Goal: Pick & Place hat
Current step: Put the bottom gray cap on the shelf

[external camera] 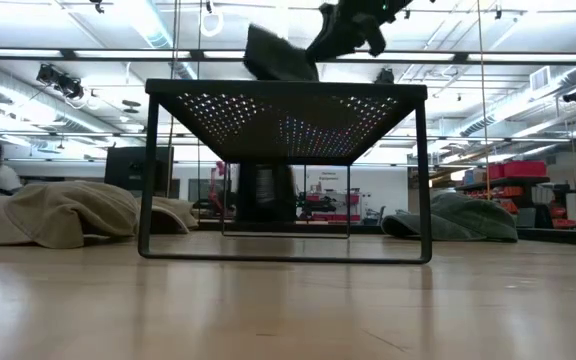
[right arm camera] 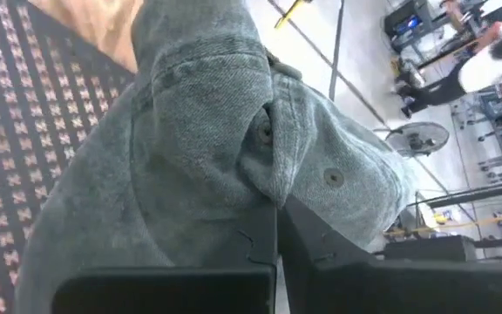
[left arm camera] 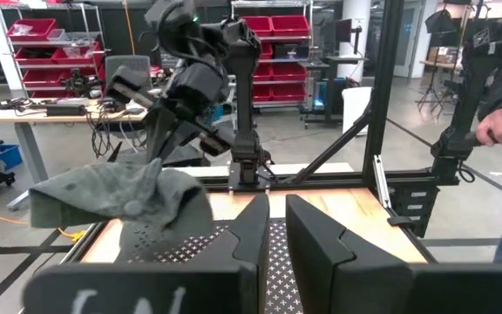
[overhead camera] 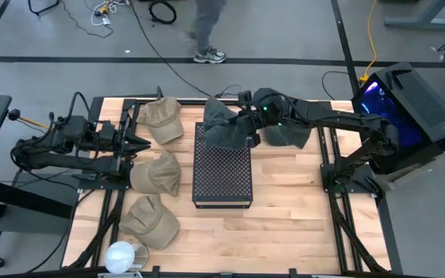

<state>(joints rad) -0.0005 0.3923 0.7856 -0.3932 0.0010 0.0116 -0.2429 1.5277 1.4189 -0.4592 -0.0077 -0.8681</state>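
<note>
The right wrist view shows the grip up close: the right gripper [right arm camera: 275, 218] is pinched tight on a fold of the grey-green hat [right arm camera: 207, 148], whose stitched seams and small eyelets are plain there. From above, that hat [overhead camera: 221, 125] hangs crumpled over the far end of the perforated black stand [overhead camera: 222, 181] (the low view shows it above the stand top). The left gripper [overhead camera: 144, 143] waits beside the tan hats [overhead camera: 157, 171], its fingers nearly together, holding nothing.
</note>
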